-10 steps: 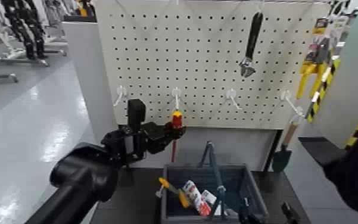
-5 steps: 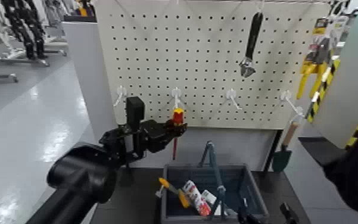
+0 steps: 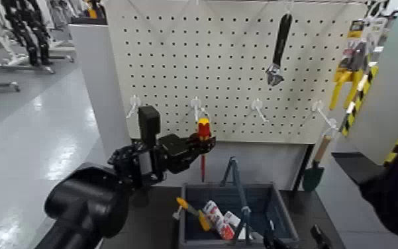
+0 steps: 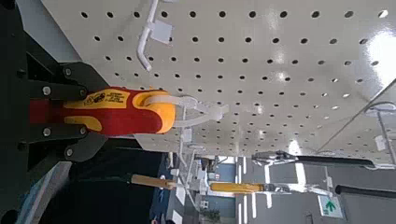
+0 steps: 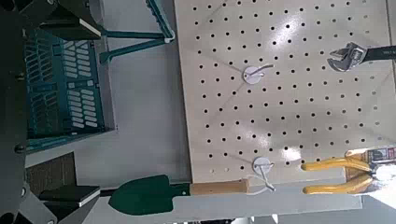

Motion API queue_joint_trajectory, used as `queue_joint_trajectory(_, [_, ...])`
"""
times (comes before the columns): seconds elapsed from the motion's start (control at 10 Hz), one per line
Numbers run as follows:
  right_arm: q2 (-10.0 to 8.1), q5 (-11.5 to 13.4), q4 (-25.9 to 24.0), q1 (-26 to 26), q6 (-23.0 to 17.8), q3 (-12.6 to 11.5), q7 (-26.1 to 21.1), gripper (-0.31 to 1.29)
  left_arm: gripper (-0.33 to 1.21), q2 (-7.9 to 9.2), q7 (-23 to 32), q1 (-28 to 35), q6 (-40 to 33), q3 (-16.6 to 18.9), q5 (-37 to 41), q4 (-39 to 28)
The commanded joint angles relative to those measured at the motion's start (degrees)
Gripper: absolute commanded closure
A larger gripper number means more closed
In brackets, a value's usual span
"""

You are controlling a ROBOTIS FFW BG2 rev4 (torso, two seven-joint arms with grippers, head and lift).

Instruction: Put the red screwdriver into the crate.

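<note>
In the head view the left claw (image 3: 198, 142) is clamped on the handle of the red screwdriver (image 3: 203, 132), holding it upright in front of the pegboard (image 3: 228, 59) just below a white hook (image 3: 197, 106), the thin shaft pointing down above the far left part of the crate (image 3: 231, 212); the crate sits on the dark counter (image 3: 155, 218) and holds an orange-handled tool (image 3: 191, 210) and a red-and-white tube (image 3: 216, 218); a wrench (image 3: 277, 49) hangs high on the board; in the left wrist view the fingers (image 4: 42, 121) grip the red screwdriver (image 4: 117, 110) on both sides, its yellow end close to a white hook (image 4: 191, 110); the right wrist view shows the crate (image 5: 61, 84), a green trowel (image 5: 154, 194) and the pegboard (image 5: 280, 112); the right claw is apart.
</note>
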Motion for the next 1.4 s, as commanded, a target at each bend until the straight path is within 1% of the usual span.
queue_joint_trajectory(0.1, [0.0, 0.0, -0.17, 0.09, 0.18, -0.17, -0.02, 0.13, 1.19, 0.21, 1.81, 4.35, 5.72, 2.51, 2.41, -7.01])
queue_joint_trajectory(0.4, [0.09, 0.0, -0.25, 0.09, 0.18, -0.17, -0.02, 0.13, 1.19, 0.12, 3.4, 8.04, 7.92, 3.65, 6.28, -7.1])
queue_joint_trajectory(0.5, [0.0, 0.0, -0.25, 0.09, 0.18, -0.09, 0.07, 0.13, 1.19, 0.03, 3.75, 8.39, 7.57, 3.21, 7.69, -5.52])
queue_joint_trajectory(0.7, [-0.09, 0.0, -0.08, 0.0, 0.0, 0.09, -0.02, 0.13, 1.19, -0.15, 3.75, 7.87, 6.51, 0.84, 10.94, -0.16])
queue_joint_trajectory(0.9, [-0.09, -0.09, 0.01, 0.0, -0.26, 0.09, 0.07, 0.13, 1.19, -0.23, 4.72, 6.81, 3.96, -2.85, 16.39, 5.64])
queue_joint_trajectory(1.2, [-0.18, -0.53, 0.45, -0.18, -0.7, 0.27, 0.07, 0.13, 1.16, -0.94, 6.82, 4.35, -0.78, -8.39, 21.75, 12.06])
queue_joint_trajectory(1.3, [-0.26, -0.62, 0.54, -0.26, -0.7, 0.27, 0.07, 0.13, 1.07, -0.94, 8.32, 3.74, -4.47, -10.94, 25.53, 14.61])
queue_joint_trajectory(1.4, [-0.26, -0.7, 0.62, -0.26, -0.79, 0.27, 0.07, 0.13, 1.0, -1.03, 9.02, 3.47, -7.02, -13.66, 31.07, 16.8])
